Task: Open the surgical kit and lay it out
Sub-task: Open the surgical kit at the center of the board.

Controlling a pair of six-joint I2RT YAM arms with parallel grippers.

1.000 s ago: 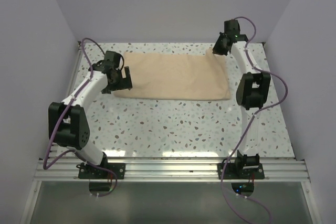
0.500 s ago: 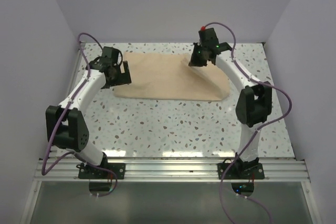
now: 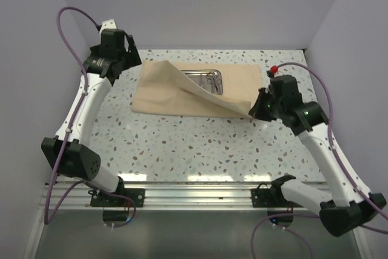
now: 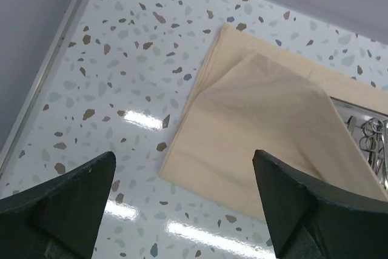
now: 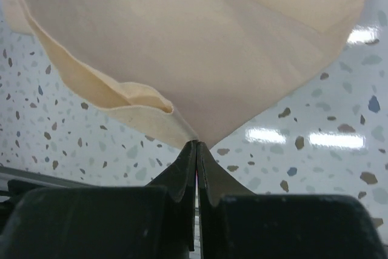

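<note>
R gripper (image 5: pixel 196 147) pinched shut on near-right corner of wrap (image 3: pixel 173 92), flap lifted off and stretched diagonally. Wrap lies far-centre on table (image 3: pixel 182 144), partly open. Tray (image 3: pixel 205 79) w/ instruments (image 4: pixel 371 142) shows inside. L gripper (image 4: pixel 182 157) spread wide, empty, raised at far left of wrap.

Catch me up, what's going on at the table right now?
The right gripper is shut on a corner of the beige cloth wrap, holding one flap lifted and stretched toward the near right of the table. With the flap up, the steel tray is partly uncovered, and slim silver instruments lie in it. The left gripper hangs open above the wrap's left end, holding nothing. The wrap is only partly open.
</note>
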